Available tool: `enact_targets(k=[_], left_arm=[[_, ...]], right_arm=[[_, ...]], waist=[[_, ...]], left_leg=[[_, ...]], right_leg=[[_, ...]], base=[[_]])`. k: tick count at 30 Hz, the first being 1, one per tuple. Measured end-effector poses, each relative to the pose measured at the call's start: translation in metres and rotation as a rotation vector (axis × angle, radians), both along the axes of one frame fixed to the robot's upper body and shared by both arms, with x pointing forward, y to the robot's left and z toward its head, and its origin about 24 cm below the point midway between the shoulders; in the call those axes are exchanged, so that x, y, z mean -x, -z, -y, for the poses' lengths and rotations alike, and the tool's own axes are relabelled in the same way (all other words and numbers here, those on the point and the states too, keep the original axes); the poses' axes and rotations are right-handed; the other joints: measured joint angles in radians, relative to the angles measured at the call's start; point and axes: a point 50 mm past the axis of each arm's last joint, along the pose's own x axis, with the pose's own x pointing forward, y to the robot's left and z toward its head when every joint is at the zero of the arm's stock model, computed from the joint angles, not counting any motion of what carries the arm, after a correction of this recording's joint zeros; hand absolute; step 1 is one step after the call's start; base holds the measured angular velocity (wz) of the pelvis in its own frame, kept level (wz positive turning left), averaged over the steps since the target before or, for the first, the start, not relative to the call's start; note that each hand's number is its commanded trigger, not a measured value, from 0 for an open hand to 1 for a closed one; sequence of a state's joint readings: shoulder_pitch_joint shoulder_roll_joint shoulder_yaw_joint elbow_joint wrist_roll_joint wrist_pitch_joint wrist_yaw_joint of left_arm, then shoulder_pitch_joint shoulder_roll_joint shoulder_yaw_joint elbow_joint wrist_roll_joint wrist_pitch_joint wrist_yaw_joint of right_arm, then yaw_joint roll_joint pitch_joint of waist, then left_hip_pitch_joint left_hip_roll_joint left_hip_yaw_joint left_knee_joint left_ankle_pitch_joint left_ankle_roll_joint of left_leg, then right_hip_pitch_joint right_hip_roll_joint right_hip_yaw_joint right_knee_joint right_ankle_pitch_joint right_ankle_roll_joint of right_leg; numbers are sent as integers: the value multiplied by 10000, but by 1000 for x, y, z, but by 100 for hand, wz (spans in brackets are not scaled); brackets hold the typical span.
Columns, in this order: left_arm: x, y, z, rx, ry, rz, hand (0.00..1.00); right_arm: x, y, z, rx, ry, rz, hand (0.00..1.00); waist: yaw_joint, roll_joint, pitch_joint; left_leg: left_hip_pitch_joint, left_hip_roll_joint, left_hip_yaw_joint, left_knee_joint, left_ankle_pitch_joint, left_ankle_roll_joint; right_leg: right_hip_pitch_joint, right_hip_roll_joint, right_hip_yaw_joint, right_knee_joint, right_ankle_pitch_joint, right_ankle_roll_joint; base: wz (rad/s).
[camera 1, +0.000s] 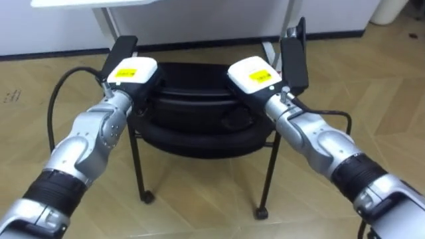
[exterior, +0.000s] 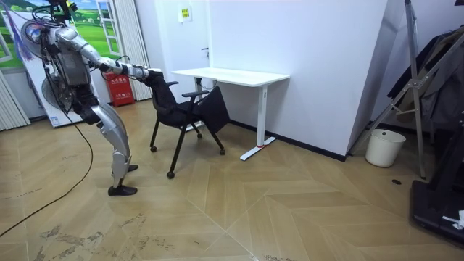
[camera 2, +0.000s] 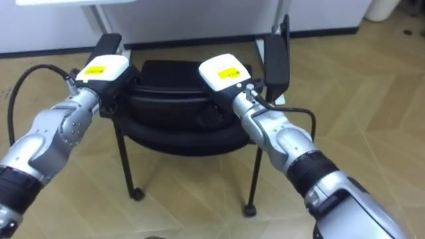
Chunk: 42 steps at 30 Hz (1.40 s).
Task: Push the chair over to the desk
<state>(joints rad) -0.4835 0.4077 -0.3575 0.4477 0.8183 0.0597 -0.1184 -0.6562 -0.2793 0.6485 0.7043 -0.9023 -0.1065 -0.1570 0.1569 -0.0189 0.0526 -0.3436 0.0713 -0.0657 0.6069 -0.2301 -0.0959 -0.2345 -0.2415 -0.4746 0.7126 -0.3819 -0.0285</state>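
1. Stands behind chair at the room view's left, one foot ahead of the other, trunk leaning forward, both arms stretched out to backrest.
2. Rests left hand on the backrest's top at its left end, back of hand upward. Cannot tell whether the fingers lie straight or curl round the rim, being hidden past the far edge.
3. Rests right hand the same way at the backrest's right end, about level with the left. Cannot tell the grip here, the fingers being hidden.
4. Chair: black, upright on wood floor, on thin dark legs ending in casters, seat turned away from the robot and toward desk.
5. Armrests: one on each side, just beyond the hands, the left one above the left hand, the right one outside the right hand.
6. Desk: white, on white legs, set against white wall. Chair at its end nearer the room view's left, close before it, with the desk's legs seen just past the seat in the eye views.
7. White bin by the wall toward the room view's right, well apart from chair and desk.
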Motion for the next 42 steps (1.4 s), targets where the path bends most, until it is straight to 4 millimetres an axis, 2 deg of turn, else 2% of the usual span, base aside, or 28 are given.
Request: enact_targets(k=[2,4,5,9,11,13,15,17,22,24,27,28,29,30,31,32,36,37,42], left_arm=[[1,2,0,-83,-23,-22,100],[2,2,-2,-133,-62,-12,100],[2,2,-3,-140,-94,43,100],[6,8,-5,-259,-205,72,100],[10,13,-7,-352,-310,60,100],[11,14,-7,-368,-401,201,100],[11,14,-6,-413,-508,272,100],[12,16,-2,-382,-593,330,100],[13,19,2,-363,-631,538,100],[14,20,2,-350,-665,551,100],[15,22,3,-289,-725,463,100],[16,24,4,-242,-730,406,100],[18,28,7,-138,-723,361,100],[18,29,10,-32,-696,354,100],[18,30,16,153,-619,422,100],[18,30,18,186,-594,458,100],[16,28,17,132,-592,581,100],[16,27,16,108,-612,606,100],[15,23,16,101,-519,768,100]], right_arm=[[0,3,2,67,91,-154,100],[0,4,1,37,93,-217,100],[0,4,-1,4,67,-220,100],[2,10,-5,-92,71,-464,100],[5,16,-7,-154,85,-689,100],[6,17,-9,-195,59,-723,100],[6,16,-9,-215,60,-687,100],[6,16,-6,-155,68,-686,100],[5,15,-2,-163,54,-648,100],[5,15,-2,-122,24,-624,100],[6,16,-2,-114,-5,-671,100],[7,18,-2,-120,-11,-735,100],[8,19,0,-92,-59,-786,100],[9,19,4,-33,-77,-764,100],[10,17,11,55,-73,-613,100],[9,16,13,94,-40,-598,100],[9,16,12,23,-18,-467,100],[9,15,12,9,2,-448,100],[8,13,12,-49,17,-311,100]], waist=[[105,-128,3],[197,-199,-5],[261,-206,-1],[276,-213,5],[163,-199,7],[151,-194,3],[74,-171,-9],[-181,-100,-20],[-386,-24,-32],[-406,6,-29],[-557,43,-23],[-662,59,-11],[-697,112,24],[-789,145,5],[-926,205,-45],[-703,146,-82],[-565,103,-98],[-561,50,-120],[-465,-160,-123]], left_leg=[[187,230,555,5,3,6],[250,334,709,58,1,5],[257,470,935,129,-1,5],[514,770,1223,213,-1,2],[662,982,1325,343,0,3],[713,1090,1326,340,0,3],[685,1104,1293,317,15,-21],[682,1077,1178,228,34,-45],[686,1053,1209,180,41,-56],[687,1076,1286,282,41,-55],[597,1080,1454,666,65,-9],[365,1076,1502,1181,204,233],[110,855,1603,1343,142,480],[118,558,1666,916,134,561],[236,193,1939,191,220,918],[366,204,2349,60,244,1048],[396,175,2786,-45,90,1276],[390,91,2869,-40,54,1318],[372,-140,3097,-37,-93,1474]], right_leg=[[219,13,-58,-44,-127,19],[316,50,-78,-56,-234,9],[365,93,-89,-86,-266,-21],[832,286,-289,-311,-365,-93],[1255,513,-518,-624,-410,-120],[1464,646,-602,-768,-418,-151],[1517,680,-688,-804,-429,-175],[1720,713,-939,-989,-408,-161],[1791,756,-1037,-1161,-370,-106],[1785,810,-1002,-1152,-376,-94],[1845,745,-565,-974,-374,-86],[1919,791,-195,-965,-376,-79],[1968,764,310,-880,-418,4],[1930,726,546,-844,-457,76],[1662,608,799,-725,-547,208],[1432,497,1114,-658,-547,310],[1251,441,1315,-676,-410,479],[1178,386,1399,-623,-409,524],[866,-13,1433,-164,-382,719]], base=[[5],[0],[0],[6],[18],[14],[15],[31],[8],[-2],[9],[29],[38],[34],[-14],[-40],[-30],[-10],[-12]])
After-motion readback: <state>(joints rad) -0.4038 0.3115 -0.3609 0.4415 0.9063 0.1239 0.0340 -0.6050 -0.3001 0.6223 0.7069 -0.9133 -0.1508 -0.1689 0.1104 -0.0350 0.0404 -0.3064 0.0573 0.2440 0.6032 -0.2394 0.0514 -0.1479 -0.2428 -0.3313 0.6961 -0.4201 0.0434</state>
